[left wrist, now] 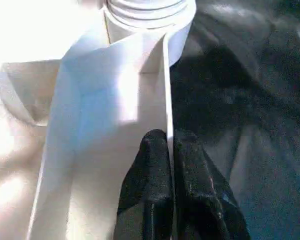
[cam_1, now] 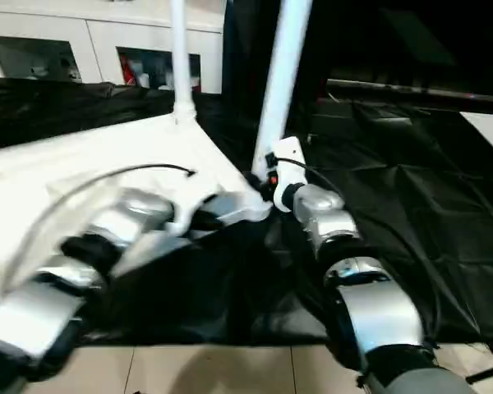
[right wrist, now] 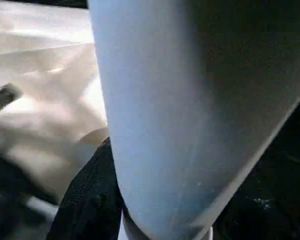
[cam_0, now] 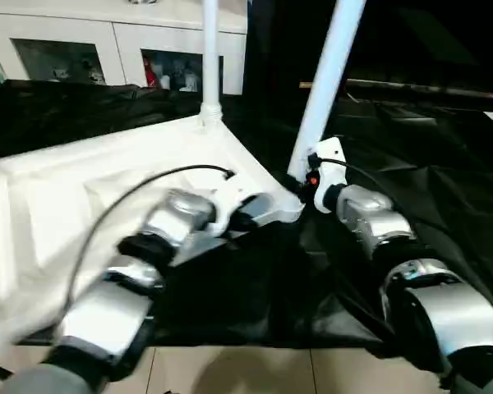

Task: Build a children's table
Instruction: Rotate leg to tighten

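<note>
The white tabletop [cam_0: 107, 189] lies upside down on a black cloth, rim up. One white leg [cam_0: 209, 57] stands upright in the far corner socket. A second white leg [cam_0: 329, 74] leans to the right at the near right corner. My right gripper [cam_0: 300, 182] is shut around its lower end; in the right wrist view the leg [right wrist: 190, 100] looms close, with one black finger [right wrist: 90, 200] beside it. My left gripper [left wrist: 169, 137] pinches the thin rim [left wrist: 166, 90] just short of that corner socket [left wrist: 145, 15], one finger on each side.
A white glass-fronted cabinet [cam_0: 115, 49] stands along the back wall. The black cloth [cam_0: 427, 164] spreads wrinkled to the right and front. A strip of tiled floor [cam_0: 230, 369] lies nearest me. A black cable [cam_0: 148, 180] arcs over my left forearm.
</note>
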Controlling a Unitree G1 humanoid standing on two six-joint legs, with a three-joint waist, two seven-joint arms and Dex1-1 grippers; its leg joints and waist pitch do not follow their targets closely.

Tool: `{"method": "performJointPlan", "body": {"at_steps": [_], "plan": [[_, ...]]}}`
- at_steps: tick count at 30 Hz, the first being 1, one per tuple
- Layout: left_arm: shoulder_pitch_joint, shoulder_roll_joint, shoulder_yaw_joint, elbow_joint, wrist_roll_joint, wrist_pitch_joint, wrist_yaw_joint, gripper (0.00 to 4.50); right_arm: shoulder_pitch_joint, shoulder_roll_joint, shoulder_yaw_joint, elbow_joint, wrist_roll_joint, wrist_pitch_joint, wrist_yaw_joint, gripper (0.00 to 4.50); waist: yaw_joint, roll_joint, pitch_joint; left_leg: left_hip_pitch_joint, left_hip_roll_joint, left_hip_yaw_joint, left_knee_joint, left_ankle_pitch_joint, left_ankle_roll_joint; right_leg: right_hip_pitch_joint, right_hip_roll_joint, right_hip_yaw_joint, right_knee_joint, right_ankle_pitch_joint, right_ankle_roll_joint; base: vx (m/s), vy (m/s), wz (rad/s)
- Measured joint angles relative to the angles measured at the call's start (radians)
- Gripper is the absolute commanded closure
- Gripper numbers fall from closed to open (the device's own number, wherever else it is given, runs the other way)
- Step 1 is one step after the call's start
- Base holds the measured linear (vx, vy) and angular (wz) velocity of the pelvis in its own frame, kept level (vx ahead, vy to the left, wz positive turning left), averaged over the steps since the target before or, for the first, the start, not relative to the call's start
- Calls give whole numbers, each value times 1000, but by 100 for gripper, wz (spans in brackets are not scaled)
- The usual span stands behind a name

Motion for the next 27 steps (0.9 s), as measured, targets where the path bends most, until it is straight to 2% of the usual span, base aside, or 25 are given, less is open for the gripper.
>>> {"method": "performJointPlan", "body": {"at_steps": [8, 15, 17, 18, 20, 24, 27], "plan": [[34, 60, -11, -48, -2, -41, -101, 450, 25, -18, 26, -42, 0, -7, 160, 262, 5, -3, -2, 1, 3, 7, 2, -1, 3, -2, 0, 0, 1, -2, -4, 6, -1, 0], [33, 59, -4, -44, -1, -26, -97, 450, 29, -8, 28, -43, 0, -6, 126, 262, 3, -5, -3, 2, 8, 16, 4, -4, -3, -1, 0, 3, 3, -2, -4, 0, 0, 0], [25, 29, 12, -23, 3, -3, -30, 450, 29, 12, 13, -35, 2, 3, 12, 262, 2, -7, -5, 5, 8, 17, 4, -3, -4, 0, -1, 4, 4, -2, -4, 0, 0, 0], [14, -2, 18, -5, 9, 18, 32, 450, 28, 29, -8, -25, 6, 10, -80, 262, 1, -8, -6, 11, 8, 18, 5, -3, -5, 1, -1, 5, 4, -2, -4, 0, 0, 0], [-11, -72, 35, 34, 13, 58, 149, 450, 24, 53, -45, -8, 15, 20, -249, 262, 2, -9, -5, 15, 7, 21, 5, -3, -5, 5, -1, 7, 3, -2, -3, 0, 0, 0], [-53, -228, 72, 90, 9, 148, 375, 450, 13, 83, -107, 23, 43, 21, -535, 262, 4, -11, -4, 16, 4, 23, 3, -3, -4, 5, -2, 12, -7, -6, 3, 0, 0, 0], [-62, -283, 82, 103, 3, 170, 463, 450, 3, 95, -132, 36, 49, 21, -636, 262, 5, -11, -5, 15, 1, 23, 3, -4, -4, 6, -2, 15, -7, -7, 4, 0, 0, 0]]}}
